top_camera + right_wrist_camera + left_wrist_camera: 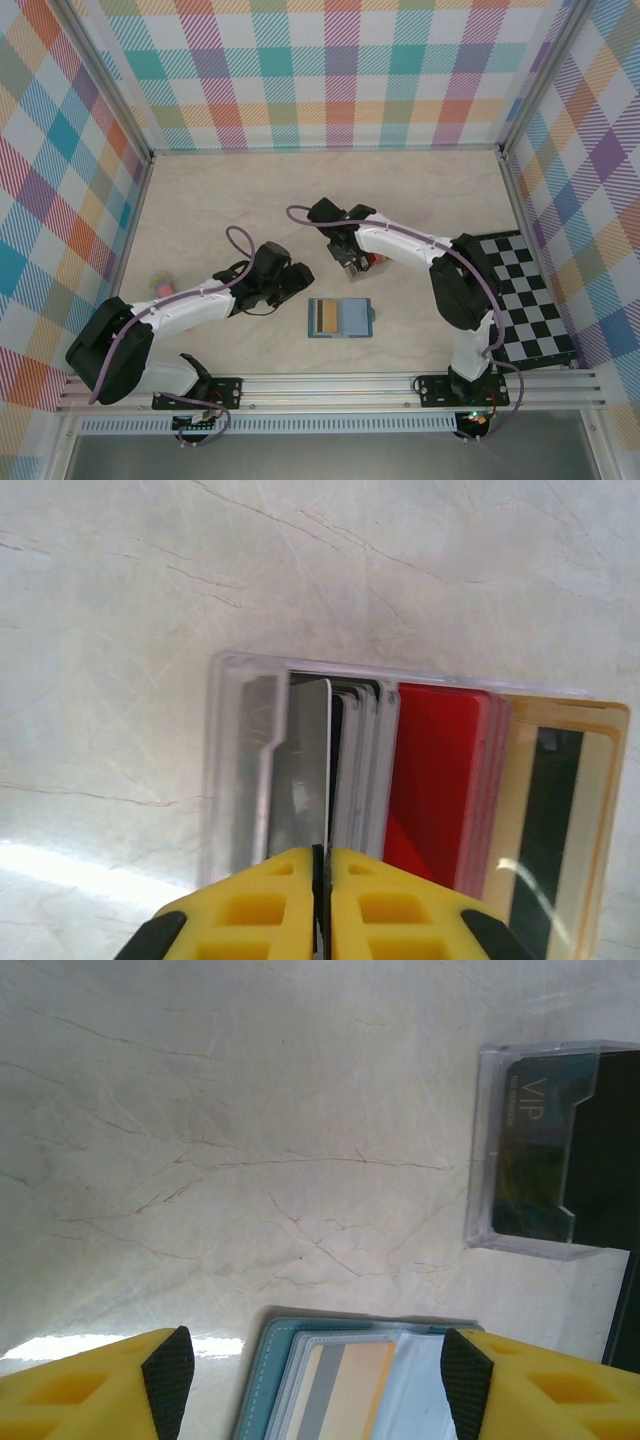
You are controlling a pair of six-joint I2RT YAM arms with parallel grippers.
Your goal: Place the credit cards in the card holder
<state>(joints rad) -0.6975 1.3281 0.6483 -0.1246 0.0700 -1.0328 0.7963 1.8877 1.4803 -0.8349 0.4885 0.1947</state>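
The teal card holder lies open on the table with a gold card in its left slot. My left gripper hovers just left of it; in the left wrist view the left gripper stands open over the card holder with nothing between its fingers. My right gripper is at a clear rack of upright credit cards. There the right gripper is shut on the edge of a silver-grey card. Behind it stand red cards and a gold card.
The clear rack shows a black VIP card at its front. A black-and-white chequered board lies at the right edge. A small pink object sits at the left. Plaid walls enclose the table.
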